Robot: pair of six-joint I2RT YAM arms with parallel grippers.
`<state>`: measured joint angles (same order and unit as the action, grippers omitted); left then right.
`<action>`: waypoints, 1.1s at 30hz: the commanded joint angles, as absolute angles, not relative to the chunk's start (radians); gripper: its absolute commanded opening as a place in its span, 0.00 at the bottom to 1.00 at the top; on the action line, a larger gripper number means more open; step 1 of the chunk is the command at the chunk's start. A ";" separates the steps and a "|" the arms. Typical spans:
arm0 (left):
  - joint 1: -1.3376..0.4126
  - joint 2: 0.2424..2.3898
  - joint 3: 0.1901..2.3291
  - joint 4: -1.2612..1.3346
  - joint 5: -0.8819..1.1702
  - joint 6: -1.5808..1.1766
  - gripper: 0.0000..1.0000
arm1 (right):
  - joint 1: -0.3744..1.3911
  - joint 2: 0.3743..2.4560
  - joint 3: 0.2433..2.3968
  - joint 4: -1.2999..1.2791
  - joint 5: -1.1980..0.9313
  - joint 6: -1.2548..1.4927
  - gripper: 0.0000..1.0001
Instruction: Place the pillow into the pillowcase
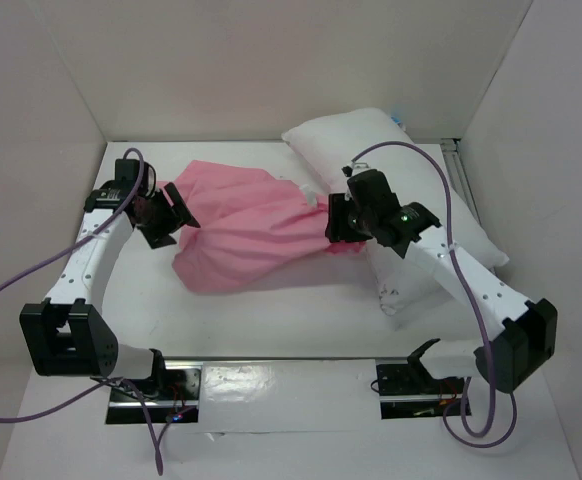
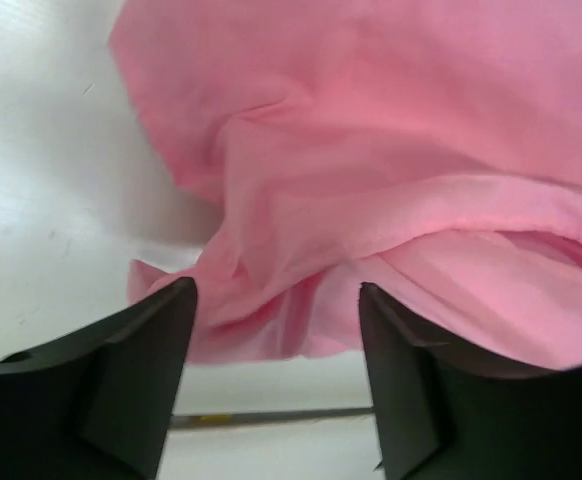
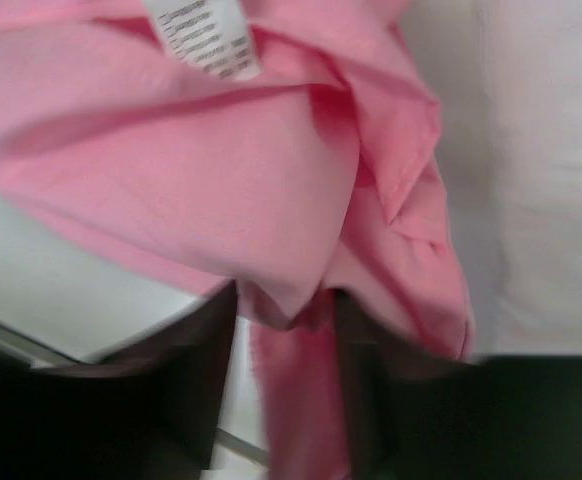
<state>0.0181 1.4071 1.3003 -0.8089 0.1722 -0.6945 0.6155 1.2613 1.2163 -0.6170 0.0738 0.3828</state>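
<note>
The pink pillowcase point(image 1: 241, 225) lies crumpled in the middle of the table, drawn into a bunch at its right end. The white pillow point(image 1: 391, 150) lies at the back right, reaching down under my right arm. My right gripper point(image 1: 339, 225) is half open around a fold of the pillowcase point(image 3: 271, 200) next to the pillow point(image 3: 551, 180); the white label point(image 3: 201, 35) shows just above. My left gripper point(image 1: 176, 215) is open at the pillowcase's left edge. In the left wrist view the pink fabric point(image 2: 371, 170) lies just beyond the gripper point(image 2: 276, 290), not pinched.
White walls point(image 1: 271, 70) close in the table at the back and both sides. A metal rail point(image 1: 456, 170) runs along the right wall behind the pillow. The arm bases and a silver mounting plate point(image 1: 291, 385) sit at the near edge.
</note>
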 commanded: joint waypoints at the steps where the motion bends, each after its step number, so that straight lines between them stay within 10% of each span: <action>1: 0.038 1.373 1.216 -0.808 0.176 -0.647 0.85 | 0.526 1.324 1.212 -0.799 0.026 0.344 0.61; 4: 0.038 1.419 1.270 -0.808 0.155 -0.634 0.97 | 0.526 1.350 1.319 -0.766 0.003 0.344 0.73; 10: 0.038 1.616 1.425 -0.770 0.048 -0.655 0.93 | 0.616 1.494 1.462 -0.672 -0.078 0.353 0.61; 15: 0.038 1.879 1.534 -0.802 0.007 -0.664 0.97 | 0.796 1.612 1.462 -0.650 -0.078 0.382 0.91; 23: 0.048 2.029 1.554 -0.766 -0.002 -0.698 0.99 | 0.977 1.721 1.394 -0.615 -0.058 0.436 0.94; 27: 0.048 2.127 1.649 -0.752 0.077 -0.698 0.55 | 0.895 1.700 1.353 -0.606 -0.046 0.448 0.92; 29: 0.058 2.196 1.712 -0.762 0.087 -0.698 0.00 | 0.829 1.663 1.325 -0.615 -0.037 0.448 0.90; 33: 0.123 2.276 1.929 -0.853 0.109 -0.689 0.00 | 0.720 1.614 1.316 -0.650 -0.009 0.448 0.90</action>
<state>0.0696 2.2402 1.8072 -0.8116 0.0841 -0.6857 0.7723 1.7023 1.3201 -0.6422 -0.0483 0.4339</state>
